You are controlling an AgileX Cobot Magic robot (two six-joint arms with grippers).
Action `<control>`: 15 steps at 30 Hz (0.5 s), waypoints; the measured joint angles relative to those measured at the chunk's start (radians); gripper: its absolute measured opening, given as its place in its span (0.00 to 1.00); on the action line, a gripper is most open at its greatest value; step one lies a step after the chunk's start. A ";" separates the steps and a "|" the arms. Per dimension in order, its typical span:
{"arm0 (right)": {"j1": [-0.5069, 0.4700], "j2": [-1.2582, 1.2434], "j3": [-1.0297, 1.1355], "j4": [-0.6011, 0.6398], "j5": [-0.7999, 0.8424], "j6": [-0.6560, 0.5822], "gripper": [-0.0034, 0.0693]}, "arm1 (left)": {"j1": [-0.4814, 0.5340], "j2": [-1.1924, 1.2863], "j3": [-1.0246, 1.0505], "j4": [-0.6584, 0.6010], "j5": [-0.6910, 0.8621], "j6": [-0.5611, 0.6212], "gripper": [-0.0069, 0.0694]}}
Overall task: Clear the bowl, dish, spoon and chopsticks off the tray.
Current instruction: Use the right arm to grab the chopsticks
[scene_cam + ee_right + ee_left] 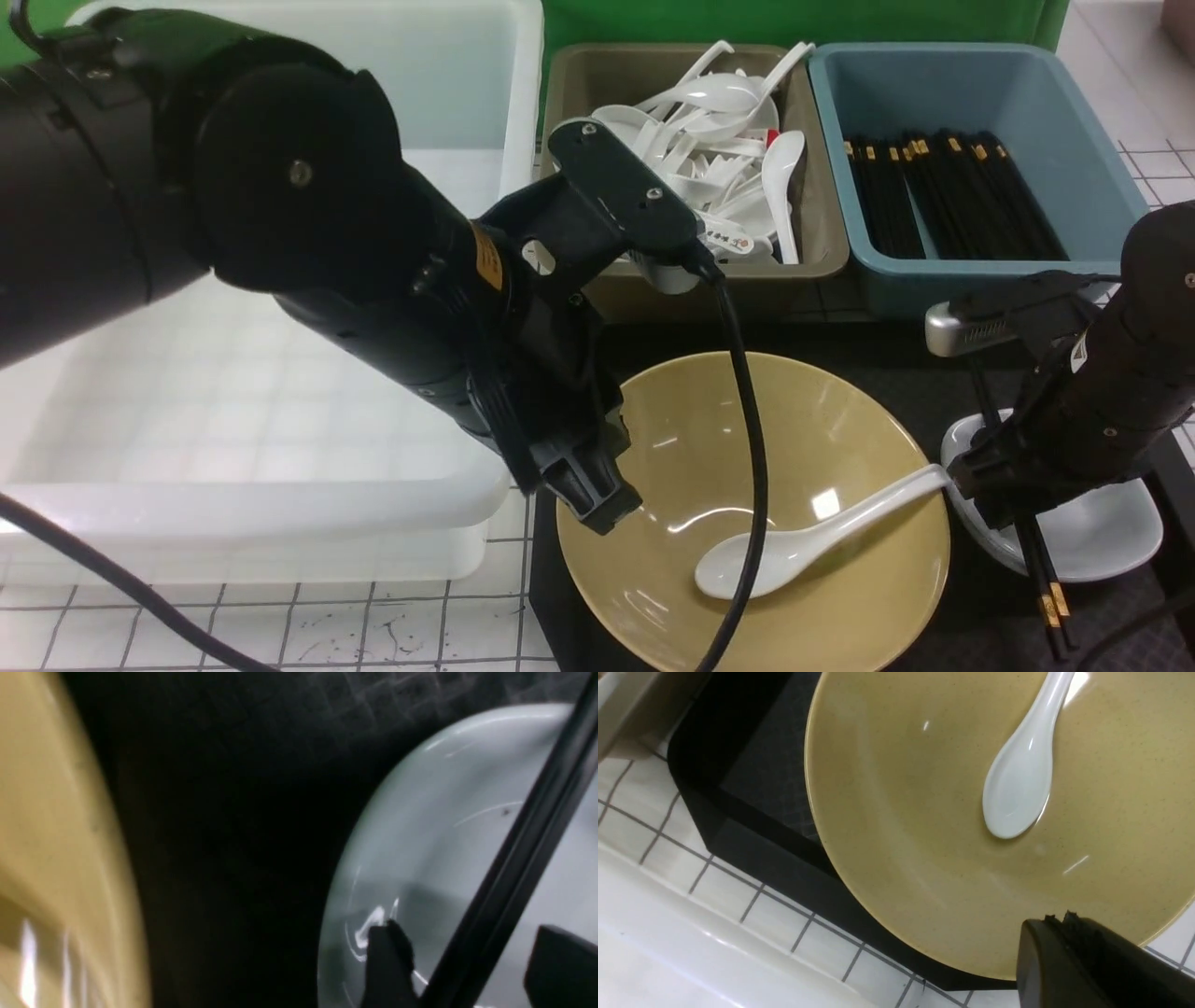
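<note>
The mustard-yellow bowl (pixel 822 439) (pixel 924 812) (pixel 56 835) sits on the black tray (pixel 896 359) (pixel 752 765) (pixel 233 765). The white spoon (pixel 775 560) (pixel 1017 788) lies inside it, handle resting on the right rim. To its right is the white dish (pixel 1102 537) (pixel 420 835), with the black chopsticks (pixel 1047 583) (pixel 523 844) lying across it. My right gripper (pixel 990 495) (pixel 469 938) is low over the dish, open, one finger on each side of the chopsticks, not touching them. My left gripper (pixel 607 513) (pixel 1057 919) is shut and empty, well above the bowl's left rim.
A big translucent white tub (pixel 280 420) fills the left. Behind the tray stand an olive bin (pixel 607 84) full of white spoons and a blue bin (pixel 934 84) of chopsticks. The left arm's black cable (pixel 747 448) hangs across the bowl.
</note>
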 joint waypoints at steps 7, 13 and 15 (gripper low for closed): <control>0.000 0.001 -0.001 -0.001 -0.002 0.030 0.27 | 0.000 0.000 0.000 0.005 -0.015 0.000 0.07; 0.001 -0.015 -0.002 -0.002 0.041 0.044 0.27 | 0.000 0.000 0.000 0.005 -0.027 0.000 0.07; 0.001 -0.066 -0.002 -0.002 0.091 0.031 0.27 | 0.000 0.000 0.000 0.005 -0.047 0.000 0.07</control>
